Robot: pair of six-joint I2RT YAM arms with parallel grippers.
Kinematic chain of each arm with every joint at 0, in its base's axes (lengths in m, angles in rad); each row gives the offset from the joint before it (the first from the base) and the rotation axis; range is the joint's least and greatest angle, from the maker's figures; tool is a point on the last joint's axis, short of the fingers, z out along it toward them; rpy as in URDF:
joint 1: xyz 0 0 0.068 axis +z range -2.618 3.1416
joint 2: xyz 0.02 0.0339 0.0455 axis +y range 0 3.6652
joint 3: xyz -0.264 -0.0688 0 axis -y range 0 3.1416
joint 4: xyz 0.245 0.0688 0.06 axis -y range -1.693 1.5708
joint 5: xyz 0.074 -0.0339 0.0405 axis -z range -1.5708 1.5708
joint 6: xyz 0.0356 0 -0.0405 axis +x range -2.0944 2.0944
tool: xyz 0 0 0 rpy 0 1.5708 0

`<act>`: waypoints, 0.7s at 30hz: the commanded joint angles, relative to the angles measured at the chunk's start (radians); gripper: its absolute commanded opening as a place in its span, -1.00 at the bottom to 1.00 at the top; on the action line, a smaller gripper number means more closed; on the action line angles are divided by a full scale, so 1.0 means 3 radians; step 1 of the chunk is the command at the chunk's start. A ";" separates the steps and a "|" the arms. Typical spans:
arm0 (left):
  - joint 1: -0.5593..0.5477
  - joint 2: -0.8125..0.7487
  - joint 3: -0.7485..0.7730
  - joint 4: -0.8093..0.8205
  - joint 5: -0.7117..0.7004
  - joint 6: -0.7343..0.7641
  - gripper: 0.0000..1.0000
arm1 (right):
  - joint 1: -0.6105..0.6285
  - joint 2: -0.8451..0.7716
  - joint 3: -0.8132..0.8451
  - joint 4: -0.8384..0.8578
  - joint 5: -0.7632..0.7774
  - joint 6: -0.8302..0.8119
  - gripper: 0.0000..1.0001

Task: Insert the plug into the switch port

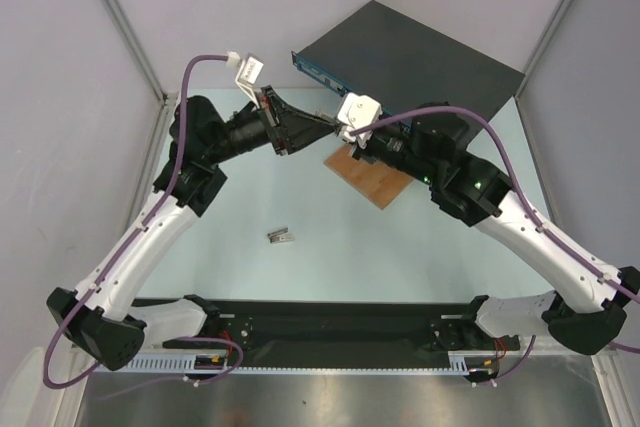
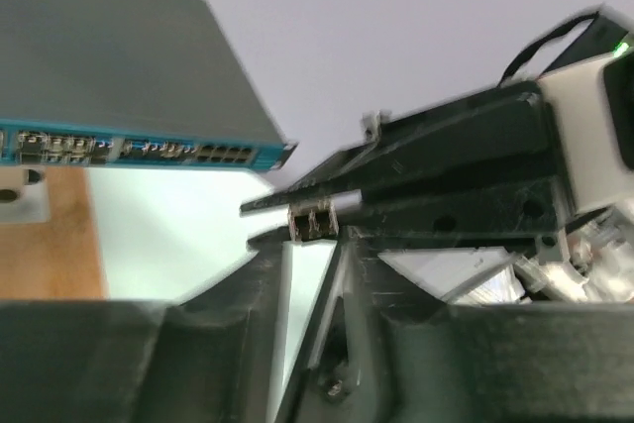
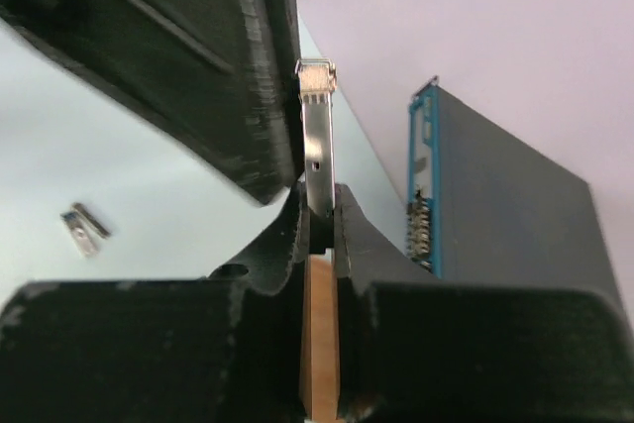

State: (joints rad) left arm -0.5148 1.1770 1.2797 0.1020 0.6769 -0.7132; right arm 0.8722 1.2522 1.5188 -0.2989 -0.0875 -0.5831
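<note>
Lengthwise, the plug (image 3: 317,136) juts straight out from the right claw (image 3: 319,200).

Your L arm (image 1: 150,237) rises from the near-left base, elbow bent, forearm angled in toward center. R arm (image 1: 540,237) mirrors it from the near-right base. Both wrists point at each other, tips meeting in mid view. R gripper (image 3: 319,210) is clamped tight on the plug (image 3: 317,146), pinching its lower end. L gripper (image 2: 312,245) has jaws parted a bit w/ a slim gap; can't tell if they pinch anything. One L finger (image 3: 248,76) sits right beside the plug's top.
</note>
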 commanded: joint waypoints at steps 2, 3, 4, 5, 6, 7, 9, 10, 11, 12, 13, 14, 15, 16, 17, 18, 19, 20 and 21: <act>0.0044 0.0003 0.0458 -0.0850 0.0320 0.0708 0.01 | 0.0007 -0.0328 -0.0261 0.0168 -0.0015 -0.0566 -1.00; 0.0090 0.0024 0.0545 -0.1029 0.0341 0.0852 0.10 | 0.0007 -0.0410 -0.0378 0.0188 -0.0030 -0.0835 -1.00; 0.0105 0.0044 0.0713 -0.1446 0.0361 0.1010 0.14 | 0.0007 -0.0487 -0.0475 0.0199 -0.0051 -0.0970 -1.00; 0.0110 0.0085 0.0801 -0.1632 0.0372 0.1356 0.19 | 0.0007 -0.0548 -0.0664 0.0204 -0.0091 -0.1092 -1.00; 0.0110 0.0101 0.0888 -0.1846 0.0392 0.1532 0.22 | 0.0007 -0.0665 -0.0731 0.0204 -0.0102 -0.1301 -1.00; 0.0110 0.0126 0.1020 -0.2137 0.0412 0.1690 0.29 | 0.0007 -0.0712 -0.0788 0.0163 -0.0127 -0.1399 -1.00; 0.0105 0.0172 0.1103 -0.2435 0.0519 0.2125 0.39 | 0.0017 -0.0799 -0.0941 0.0163 -0.0122 -0.1579 -1.00; 0.0080 0.0198 0.1195 -0.2573 0.0515 0.2248 0.43 | 0.0027 -0.0865 -0.0997 0.0193 -0.0097 -0.1711 -1.00; 0.0054 0.0233 0.1256 -0.2924 0.0485 0.2462 0.43 | 0.0043 -0.0906 -0.1089 0.0219 -0.0082 -0.1783 -1.00; -0.0032 0.0340 0.1399 -0.3094 0.0398 0.2570 0.41 | 0.0073 -0.0937 -0.1166 0.0249 -0.0061 -0.1855 -1.00; -0.0073 0.0381 0.1456 -0.3268 0.0357 0.2749 0.38 | 0.0099 -0.1028 -0.1232 0.0316 -0.0036 -0.2058 -1.00; -0.0160 0.0427 0.1507 -0.3498 0.0331 0.2821 0.37 | 0.0114 -0.1070 -0.1395 0.0326 -0.0025 -0.2166 -1.00; -0.0191 0.0468 0.1558 -0.3581 0.0306 0.2878 0.38 | 0.0155 -0.1121 -0.1478 0.0362 -0.0020 -0.2299 -1.00; -0.0217 0.0469 0.1564 -0.3622 0.0300 0.2924 0.38 | 0.0176 -0.1207 -0.1564 0.0448 0.0010 -0.2533 -1.00; -0.0237 0.0469 0.1559 -0.3643 0.0305 0.2995 0.38 | 0.0196 -0.1254 -0.1687 0.0550 0.0046 -0.2662 -1.00; -0.0278 0.0454 0.1533 -0.3628 0.0310 0.3011 0.38 | 0.0232 -0.1300 -0.1906 0.0688 0.0082 -0.2755 -1.00; -0.0303 0.0403 0.1452 -0.3603 0.0270 0.3052 0.36 | 0.0262 -0.1396 -0.2024 0.0958 0.0097 -0.2836 -1.00; -0.0370 0.0377 0.1406 -0.3532 0.0234 0.3077 0.36 | 0.0273 -0.1433 -0.2112 0.1102 0.0087 -0.2989 -1.00; -0.0401 0.0336 0.1279 -0.3490 0.0188 0.3083 0.35 | 0.0293 -0.1469 -0.2234 0.1261 0.0087 -0.3031 -1.00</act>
State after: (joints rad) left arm -0.6071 1.3190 1.6928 -0.9073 0.7578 0.1169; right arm 0.9417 0.8497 0.9092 -0.1349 -0.0853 -1.3323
